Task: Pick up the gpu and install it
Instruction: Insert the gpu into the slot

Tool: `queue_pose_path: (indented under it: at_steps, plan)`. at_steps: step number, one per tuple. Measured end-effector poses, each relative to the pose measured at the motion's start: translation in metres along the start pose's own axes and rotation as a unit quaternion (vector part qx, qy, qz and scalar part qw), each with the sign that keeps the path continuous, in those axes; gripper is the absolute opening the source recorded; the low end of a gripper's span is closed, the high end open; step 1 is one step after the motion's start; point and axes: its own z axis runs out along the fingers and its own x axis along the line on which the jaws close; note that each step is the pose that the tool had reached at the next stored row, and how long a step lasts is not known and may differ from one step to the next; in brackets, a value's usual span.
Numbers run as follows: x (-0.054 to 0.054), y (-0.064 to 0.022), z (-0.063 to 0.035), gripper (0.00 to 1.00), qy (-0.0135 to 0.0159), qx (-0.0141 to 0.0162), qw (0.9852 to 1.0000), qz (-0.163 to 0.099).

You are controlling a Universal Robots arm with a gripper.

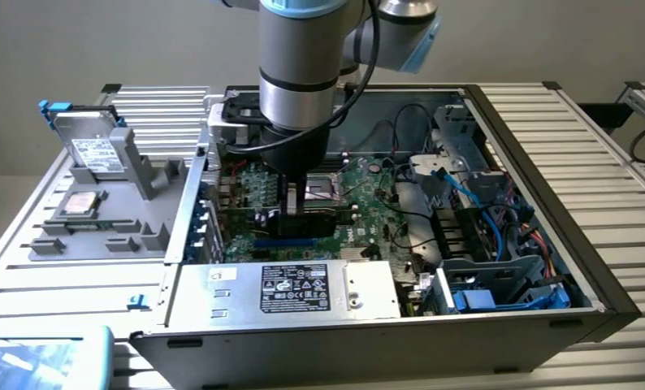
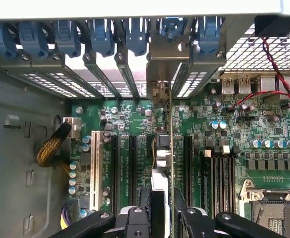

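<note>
black two-finger gripper on the arm is down inside the open dark metal computer case, over the green motherboard. it's clamped on the gpu, a thin green circuit card with a black cooler block on one face. jaws stand narrow, one of the fingers on each face, closed to about the thickness of card plus cooler. nothing else in the grip.

card is held on edge, upright to the board. my read: that's the only attitude in which its contact edge can meet a long black expansion slot. wrist view shows it as a thin line running parallel to those slots. the slot under it is hidden by the card itself, so i can't tell if it's seated or just above.

its narrow silver metal end bracket sits at the rear wall, in line with one opening under the row of blue plastic latches. the card's line looks set by that opening.

grip is near the middle of the card's length. probably keeps the fingers off the rear wall. long narrow memory sticks lie near on one side, not touching.
</note>
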Motion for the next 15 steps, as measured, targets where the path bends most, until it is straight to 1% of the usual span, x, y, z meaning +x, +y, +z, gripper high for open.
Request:
queue_pose_path:
  at_steps: [4,9,10,15]
  plan:
    - [-0.0007,0.0003,0.0006,0.28,-0.0014,0.0000,1.0000,0.003]
    - [-0.0009,0.0016,0.0011,0.28,-0.0057,0.0008,1.0000,0.004]
    - [-0.0009,0.0017,0.0013,0.28,-0.0061,0.0009,1.0000,0.004]
    - [-0.0009,0.0019,0.0013,0.28,-0.0062,0.0008,1.0000,0.004]
